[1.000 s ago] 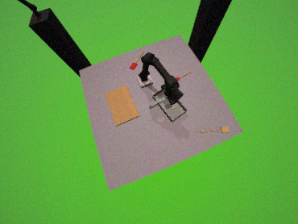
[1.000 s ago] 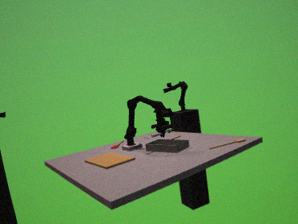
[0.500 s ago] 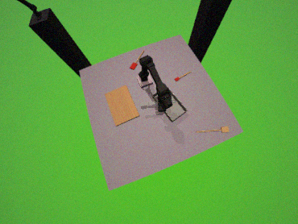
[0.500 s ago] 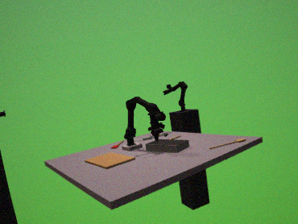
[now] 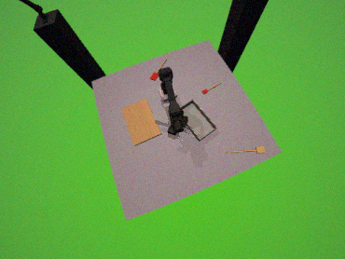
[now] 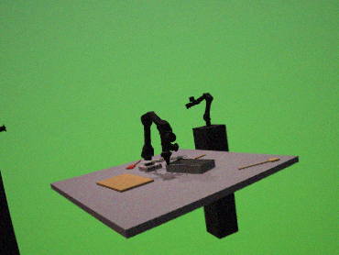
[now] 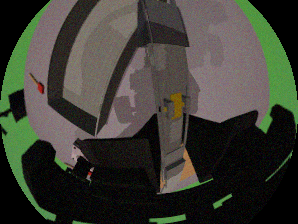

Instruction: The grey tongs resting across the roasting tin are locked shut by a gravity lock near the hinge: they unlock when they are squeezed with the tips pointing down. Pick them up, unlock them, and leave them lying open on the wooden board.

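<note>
The black parallel-jaw gripper point(image 5: 176, 129) point(image 6: 168, 161) point(image 7: 165, 115) is clamped on the long grey metal tongs point(image 5: 162, 123) point(image 7: 170, 125), which are held between the flat wooden board point(image 5: 141, 122) point(image 6: 125, 182) point(image 7: 187, 167) and the dark-rimmed rectangular roasting tin point(image 5: 201, 120) point(image 6: 191, 165) point(image 7: 75, 112). From above, the tin lies just beside the gripper on one side, with the board near on the other. Around them on the grey-mauve square table point(image 5: 163, 186) point(image 6: 174, 206) point(image 7: 240, 75) lie two thin-handled tools with red heads, one point(image 5: 154, 75) point(image 6: 132, 166) near the arm's base, the other point(image 5: 205, 91) point(image 7: 40, 87) beyond the tin, and a tan square-headed tool point(image 5: 260, 150) point(image 6: 273, 160) near a corner, well apart. Only the wrist view shows the yellow piece point(image 7: 177, 106) on the tongs; the exterior view shows a second black arm point(image 6: 207, 107) on its dark pillar point(image 6: 211, 138).
</note>
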Robot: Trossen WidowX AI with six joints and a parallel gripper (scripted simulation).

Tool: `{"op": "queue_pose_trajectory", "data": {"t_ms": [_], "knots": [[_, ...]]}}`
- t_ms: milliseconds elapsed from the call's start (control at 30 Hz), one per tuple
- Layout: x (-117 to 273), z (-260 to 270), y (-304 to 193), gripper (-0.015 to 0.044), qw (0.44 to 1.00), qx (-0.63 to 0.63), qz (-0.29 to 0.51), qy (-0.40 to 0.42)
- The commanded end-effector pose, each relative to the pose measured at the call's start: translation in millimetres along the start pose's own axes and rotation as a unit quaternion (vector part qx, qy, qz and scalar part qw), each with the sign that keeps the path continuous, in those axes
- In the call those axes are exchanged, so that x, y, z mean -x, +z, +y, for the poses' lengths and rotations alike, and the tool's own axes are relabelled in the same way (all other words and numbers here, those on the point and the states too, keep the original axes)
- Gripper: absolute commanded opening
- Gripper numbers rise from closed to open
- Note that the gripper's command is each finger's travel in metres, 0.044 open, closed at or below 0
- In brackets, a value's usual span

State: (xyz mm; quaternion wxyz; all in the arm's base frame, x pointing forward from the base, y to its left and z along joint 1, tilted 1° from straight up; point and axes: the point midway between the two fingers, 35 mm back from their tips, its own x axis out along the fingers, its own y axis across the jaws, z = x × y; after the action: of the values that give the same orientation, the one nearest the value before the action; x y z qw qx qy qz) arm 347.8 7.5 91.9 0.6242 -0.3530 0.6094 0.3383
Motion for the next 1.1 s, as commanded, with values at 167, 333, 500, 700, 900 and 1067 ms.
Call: {"op": "queue_pose_trajectory", "data": {"t_ms": [167,333,500,700,900,1067], "knots": [[-0.7,-28.5,-35.4,-0.0150,0.995,-0.103,-0.004,-0.005],[-0.7,-30.0,-38.0,-0.0150,0.994,-0.110,-0.004,-0.005],[-0.9,-38.7,-55.7,-0.0150,0.989,-0.149,-0.003,-0.005],[-0.7,-53.6,-88.9,-0.0150,0.974,-0.225,-0.004,-0.008],[0.0,-65.5,-124.7,-0.0150,0.953,-0.303,-0.004,-0.011],[0.3,-72.3,-155.5,-0.0150,0.930,-0.367,-0.003,-0.012]]}}
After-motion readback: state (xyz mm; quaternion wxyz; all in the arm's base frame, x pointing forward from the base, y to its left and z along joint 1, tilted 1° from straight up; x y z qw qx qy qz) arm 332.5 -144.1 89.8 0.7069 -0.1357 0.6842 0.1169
